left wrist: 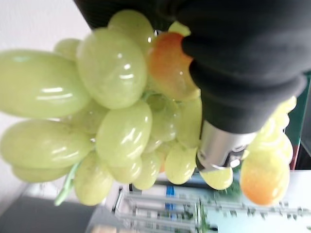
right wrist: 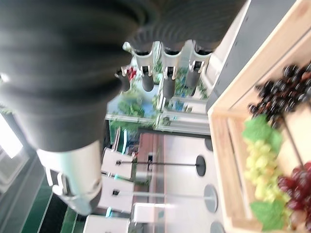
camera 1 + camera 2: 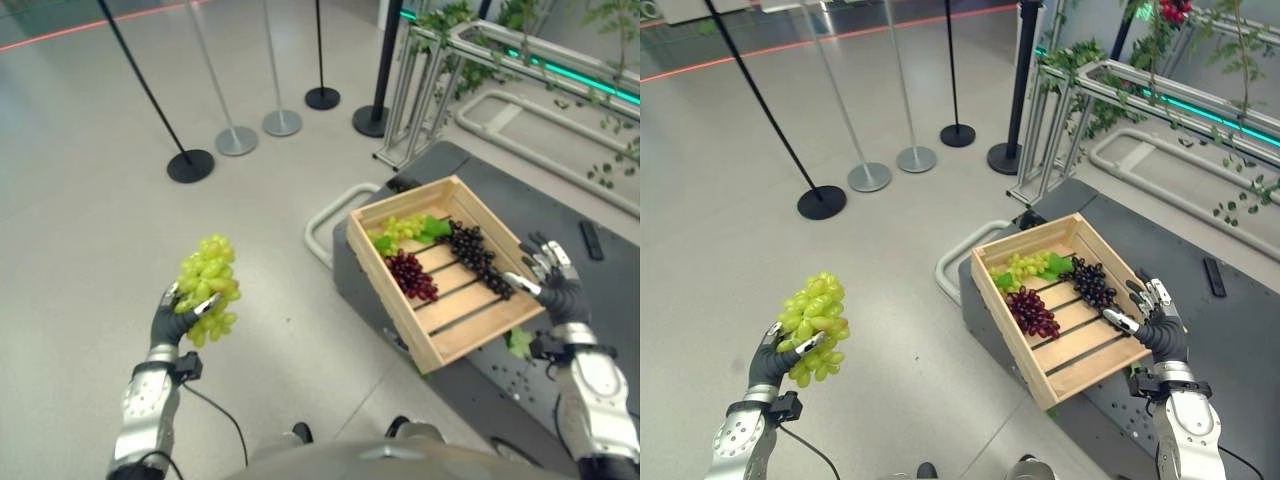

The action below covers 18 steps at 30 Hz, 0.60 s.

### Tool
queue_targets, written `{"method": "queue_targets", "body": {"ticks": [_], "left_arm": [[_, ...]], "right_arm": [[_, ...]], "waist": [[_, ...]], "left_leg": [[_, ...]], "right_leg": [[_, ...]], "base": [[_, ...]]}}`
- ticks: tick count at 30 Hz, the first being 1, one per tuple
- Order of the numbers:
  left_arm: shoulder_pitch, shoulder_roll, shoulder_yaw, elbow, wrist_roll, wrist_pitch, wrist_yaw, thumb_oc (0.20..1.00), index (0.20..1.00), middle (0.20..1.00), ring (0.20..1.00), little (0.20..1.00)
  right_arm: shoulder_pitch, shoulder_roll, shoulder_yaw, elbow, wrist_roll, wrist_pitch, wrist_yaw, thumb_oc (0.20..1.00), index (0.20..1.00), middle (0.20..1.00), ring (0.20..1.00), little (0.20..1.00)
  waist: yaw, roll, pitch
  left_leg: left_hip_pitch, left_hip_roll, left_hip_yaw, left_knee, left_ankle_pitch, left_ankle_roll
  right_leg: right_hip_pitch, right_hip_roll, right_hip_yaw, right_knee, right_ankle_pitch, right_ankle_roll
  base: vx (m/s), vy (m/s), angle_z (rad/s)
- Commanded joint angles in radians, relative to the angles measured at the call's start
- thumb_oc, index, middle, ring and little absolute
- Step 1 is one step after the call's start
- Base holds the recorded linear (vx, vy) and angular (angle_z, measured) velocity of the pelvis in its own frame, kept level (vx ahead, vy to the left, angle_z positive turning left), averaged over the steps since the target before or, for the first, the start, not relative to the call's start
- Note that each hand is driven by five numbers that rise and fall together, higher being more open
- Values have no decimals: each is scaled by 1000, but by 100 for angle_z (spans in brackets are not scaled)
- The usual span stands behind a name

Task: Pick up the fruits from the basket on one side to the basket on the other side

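Note:
My left hand [image 3: 172, 318] is shut on a bunch of green grapes [image 3: 207, 287], held up over the floor at the lower left; the same green grapes [image 1: 112, 111] bulge close around its thumb in the left wrist view. A wooden crate [image 3: 365, 238] rests tilted on a dark grey cart. It holds a green bunch [image 3: 402, 230] with leaves, a red bunch [image 3: 411, 275] and a dark purple bunch [image 3: 476, 256]. My right hand [image 3: 1157, 322] stands open beside the crate's right edge, fingers relaxed and holding nothing. The right wrist view looks past those fingers [image 2: 165, 73] at the crate [image 2: 228, 160].
The dark grey cart [image 3: 560, 215] has a white tubular handle [image 3: 322, 220] on its left end. Several stanchion poles with round bases [image 3: 190, 165] stand on the floor behind. A metal frame with green vines [image 3: 440, 70] runs along the back right.

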Motion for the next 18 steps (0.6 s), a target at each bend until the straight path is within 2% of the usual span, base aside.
{"method": "queue_targets", "body": {"ticks": [1, 2, 3, 4, 5, 6, 7, 8, 9, 10, 12, 13, 14, 16, 18], "left_arm": [[-58, 39, 81, -124, 76, -104, 66, 200, 200, 200, 200, 200], [-64, 33, 85, -132, 71, -105, 86, 200, 200, 200, 200, 200], [-65, 31, 87, -136, 73, -103, 95, 200, 200, 200, 200, 200], [-66, 29, 85, -143, 75, -102, 104, 200, 200, 200, 200, 200], [-68, 27, 80, -155, 78, -105, 110, 200, 200, 200, 200, 200], [-67, 27, 80, -155, 78, -105, 110, 200, 200, 200, 200, 200], [-70, 25, 68, -158, 104, -107, 125, 200, 200, 200, 200, 200], [-68, 22, 62, -159, 105, -110, 125, 200, 200, 200, 200, 200], [-68, 21, 62, -159, 105, -110, 126, 200, 200, 200, 200, 200], [-80, 24, 53, -175, 107, -110, 124, 200, 200, 200, 200, 200], [-95, 26, 40, -180, 95, -112, 121, 200, 200, 200, 200, 200], [-106, 25, 32, -183, 85, -112, 118, 200, 200, 200, 200, 200], [-113, 20, 21, -179, 75, -114, 115, 200, 200, 200, 200, 200], [-114, 22, 5, -189, 84, -113, 114, 200, 200, 200, 200, 200], [-113, 26, -7, -202, 79, -116, 105, 200, 200, 200, 200, 200]], "right_arm": [[-60, -12, 22, -9, -25, -58, -23, 1000, 1000, 1000, 1000, 1000], [-74, -10, 44, 5, -39, -55, -38, 1000, 1000, 1000, 1000, 1000], [-75, -6, 52, 3, -43, -53, -41, 1000, 1000, 1000, 1000, 1000], [-74, -1, 61, 7, -48, -51, -45, 1000, 1000, 1000, 1000, 1000], [-76, 1, 69, 11, -57, -51, -50, 1000, 1000, 1000, 1000, 1000], [-77, 1, 69, 11, -57, -51, -50, 1000, 1000, 1000, 1000, 1000], [-61, -2, 77, 4, -59, -49, -35, 1000, 1000, 1000, 1000, 1000], [-49, -4, 80, 6, -54, -48, -26, 1000, 1000, 1000, 1000, 1000], [-49, -4, 80, 6, -54, -48, -26, 1000, 1000, 1000, 1000, 1000], [-27, -10, 81, -17, -42, -52, -4, 1000, 1000, 1000, 1000, 1000], [-24, -17, 81, -18, -32, -52, 5, 1000, 1000, 1000, 1000, 1000], [-18, -18, 78, -19, -27, -50, 8, 1000, 1000, 1000, 1000, 1000], [-8, -20, 79, -15, -24, -51, 9, 1000, 1000, 1000, 1000, 1000], [-12, -26, 82, -14, -17, -53, 9, 1000, 1000, 1000, 1000, 1000], [-10, -24, 84, -12, -4, -51, 18, 1000, 1000, 1000, 1000, 1000]], "waist": [[11, 7, -15], [20, 13, -13], [18, 15, -10], [11, 18, 2], [1, 18, 15], [3, 17, 14], [-22, 23, 7], [-36, 21, 4], [-35, 22, 1], [-49, 19, 4], [-77, 12, 4], [-93, 5, 2], [-100, -3, 1], [-97, -13, -1], [-91, -25, -17]], "left_leg": [[19, -29, -48, 42, -113, 7], [29, -45, -73, 49, -121, 20], [40, -50, -85, 51, -127, 26], [50, -60, -107, 57, -132, 38], [43, -71, -123, 61, -113, 53], [41, -74, -121, 60, -113, 54], [42, -84, -186, 52, -92, 57], [54, -89, -218, 38, -87, 52], [51, -88, -216, 35, -82, 51], [44, -98, -293, 46, -74, 38], [23, -112, -366, 66, -64, 36], [26, -125, -412, 68, -66, 38], [22, -139, -457, 70, -64, 37], [20, -147, -511, 69, -58, 34], [6, -148, -548, 67, -48, 24]], "right_leg": [[-56, -4, -41, -40, 77, 50], [-77, -48, -33, 61, 83, 67], [-93, -66, -9, 109, 104, 79], [-119, -81, 47, 174, 130, 95], [-152, -75, 124, 218, 141, 83], [-157, -77, 128, 223, 139, 84], [-218, 47, 324, 249, 96, 58], [-238, 102, 393, 226, 70, 49], [-240, 104, 393, 219, 76, 47], [-243, 137, 477, 125, 56, 35], [-267, 194, 648, 52, 73, 44], [-249, 247, 765, 14, 69, 46], [-241, 279, 845, -12, 72, 49], [-231, 294, 860, -35, 96, 51], [-182, 280, 839, -65, 65, 28]], "base": [[75, 357, 36], [110, 265, 44], [141, 352, 45], [-7, 230, 59], [-59, 167, 70], [-95, 140, 87], [65, 80, 54], [60, 76, 45], [163, -47, 86], [134, -112, 105], [178, -99, 130], [163, -70, 165], [129, -126, 177], [49, -179, 153], [21, -169, 132]]}}
